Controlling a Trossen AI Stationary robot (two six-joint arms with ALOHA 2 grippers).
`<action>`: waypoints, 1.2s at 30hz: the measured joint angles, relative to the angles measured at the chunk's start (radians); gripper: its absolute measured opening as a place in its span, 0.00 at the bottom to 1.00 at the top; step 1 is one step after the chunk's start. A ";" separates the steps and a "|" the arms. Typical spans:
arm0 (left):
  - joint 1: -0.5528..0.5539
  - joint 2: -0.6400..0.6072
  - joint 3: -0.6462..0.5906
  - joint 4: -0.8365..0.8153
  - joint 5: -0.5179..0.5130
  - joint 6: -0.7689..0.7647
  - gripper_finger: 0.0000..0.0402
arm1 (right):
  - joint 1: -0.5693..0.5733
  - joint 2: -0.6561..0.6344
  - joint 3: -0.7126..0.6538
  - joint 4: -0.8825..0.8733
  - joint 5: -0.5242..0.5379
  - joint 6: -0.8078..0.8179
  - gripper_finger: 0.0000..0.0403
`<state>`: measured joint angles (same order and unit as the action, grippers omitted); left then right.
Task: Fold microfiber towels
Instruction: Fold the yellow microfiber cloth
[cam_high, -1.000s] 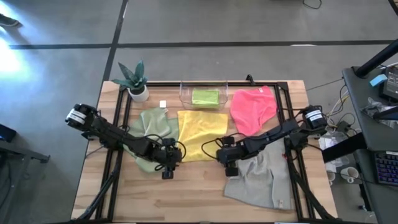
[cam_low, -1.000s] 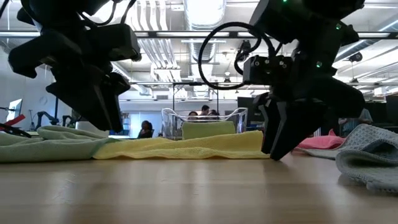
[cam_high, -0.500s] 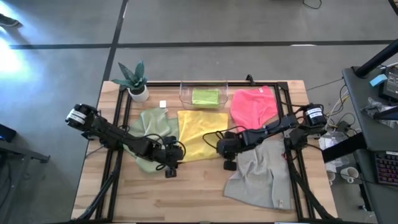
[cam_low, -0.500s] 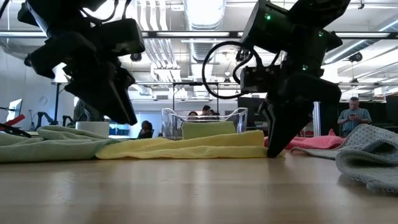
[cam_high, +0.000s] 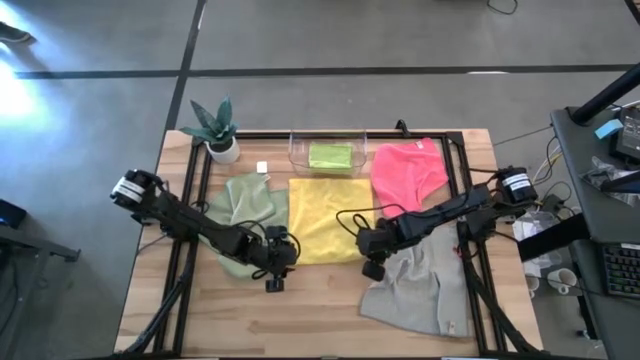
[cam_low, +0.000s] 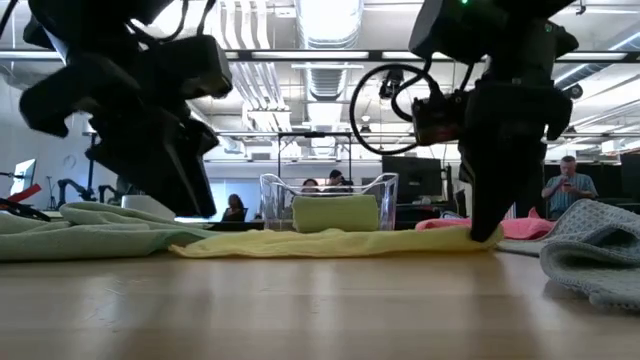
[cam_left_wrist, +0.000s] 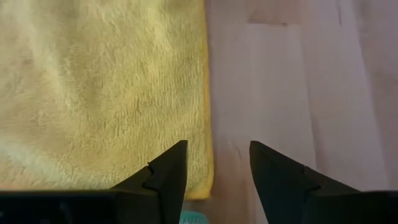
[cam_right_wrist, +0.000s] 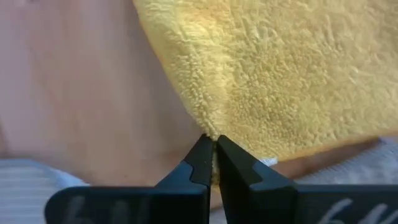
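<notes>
The yellow towel (cam_high: 325, 218) lies spread in the middle of the table. My right gripper (cam_high: 372, 264) is shut on its near right corner. My left gripper (cam_high: 274, 276) hovers open over the towel's near left corner (cam_left_wrist: 198, 186). One finger stands above the cloth and the other above bare wood; in the low view its tips (cam_low: 195, 205) stay clear of the cloth. A sage green towel (cam_high: 245, 215) lies to the left, a hot pink one (cam_high: 405, 175) at the far right, and a light grey one (cam_high: 420, 285) at the near right. My right gripper pinches the yellow towel's near right corner (cam_right_wrist: 214, 138) between its two fingertips. The fingers (cam_low: 485, 225) point almost straight down from above. The corner stays at table height and the rest of the towel lies flat; one layer or several, I cannot tell.
A clear bin (cam_high: 300, 160) at the far edge holds a folded lime green towel (cam_high: 330, 156). A potted plant (cam_high: 218, 130) stands at the far left corner. Bare wood runs along the near edge (cam_high: 300, 320). People show in the room behind.
My right gripper has shut on the yellow towel's near right corner and drawn it toward the table's right edge. The towel's bunched right part has flattened out; its left side has slid a little to the right.
</notes>
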<state>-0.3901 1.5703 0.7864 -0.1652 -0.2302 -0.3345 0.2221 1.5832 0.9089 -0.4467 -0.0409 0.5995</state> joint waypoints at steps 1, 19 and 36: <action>0.000 0.010 0.000 0.016 -0.002 0.000 0.39 | 0.002 0.005 0.000 -0.003 0.003 0.000 0.02; 0.005 0.149 0.004 0.075 -0.075 0.003 0.39 | 0.007 0.006 0.002 -0.020 -0.010 0.001 0.02; 0.011 0.224 0.070 0.083 -0.164 -0.067 0.02 | 0.061 0.001 0.003 -0.013 -0.038 0.084 0.02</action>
<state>-0.3794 1.7944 0.8561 -0.0820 -0.3939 -0.4019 0.2831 1.5846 0.9119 -0.4593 -0.0792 0.6832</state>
